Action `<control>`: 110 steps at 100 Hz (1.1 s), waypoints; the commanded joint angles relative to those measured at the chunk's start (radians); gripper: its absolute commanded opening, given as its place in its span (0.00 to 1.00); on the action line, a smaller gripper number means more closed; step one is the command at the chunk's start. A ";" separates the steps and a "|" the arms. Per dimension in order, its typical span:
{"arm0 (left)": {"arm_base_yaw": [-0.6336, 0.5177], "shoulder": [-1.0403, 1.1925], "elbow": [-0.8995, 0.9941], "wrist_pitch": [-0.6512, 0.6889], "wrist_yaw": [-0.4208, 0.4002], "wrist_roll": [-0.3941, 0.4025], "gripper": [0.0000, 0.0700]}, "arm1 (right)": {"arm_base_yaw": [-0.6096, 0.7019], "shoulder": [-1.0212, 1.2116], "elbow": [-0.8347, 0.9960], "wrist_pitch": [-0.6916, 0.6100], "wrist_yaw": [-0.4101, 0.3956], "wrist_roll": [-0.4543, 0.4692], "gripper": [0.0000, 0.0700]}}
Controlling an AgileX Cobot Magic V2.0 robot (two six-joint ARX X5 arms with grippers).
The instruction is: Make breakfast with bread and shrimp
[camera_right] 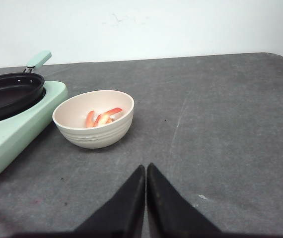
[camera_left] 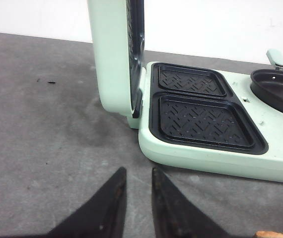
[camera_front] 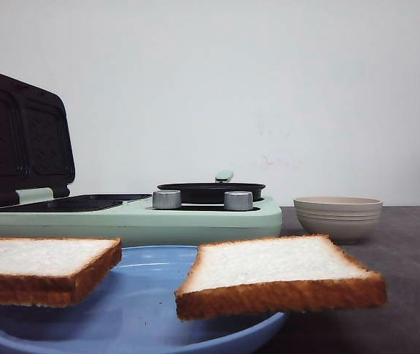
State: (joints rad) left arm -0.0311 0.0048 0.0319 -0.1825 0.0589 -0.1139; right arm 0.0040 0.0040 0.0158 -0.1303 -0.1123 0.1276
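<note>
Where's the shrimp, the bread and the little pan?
shrimp (camera_right: 102, 119), right wrist view, middle of the orange pieces in the bowl.
bread (camera_front: 276, 263), front view, white top of the right slice.
pan (camera_front: 210, 192), front view, its dark side wall.

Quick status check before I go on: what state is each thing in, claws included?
Sandwich maker lid: open, upright.
Grill plates: bare.
Black pan: on the appliance, looks empty.
Bread: two slices on the blue plate, untoasted.
Shrimp: in the cream bowl.
Left claw: slightly open, empty.
Right claw: shut, empty.
</note>
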 commanded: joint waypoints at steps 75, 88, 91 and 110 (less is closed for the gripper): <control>0.000 0.009 0.102 -0.018 0.021 -0.119 0.02 | 0.000 0.002 0.100 -0.005 -0.018 0.109 0.00; 0.000 0.063 0.196 -0.066 0.020 -0.119 0.02 | 0.000 0.039 0.179 -0.037 -0.013 0.135 0.00; 0.000 0.085 0.221 -0.078 0.020 -0.119 0.02 | 0.000 0.057 0.202 -0.054 -0.011 0.144 0.00; 0.000 0.281 0.410 -0.177 0.021 -0.116 0.02 | 0.000 0.244 0.376 -0.188 -0.007 0.193 0.00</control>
State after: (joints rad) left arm -0.0311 0.2237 0.3714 -0.3401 0.0776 -0.2276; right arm 0.0040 0.1856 0.3283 -0.2890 -0.1234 0.2749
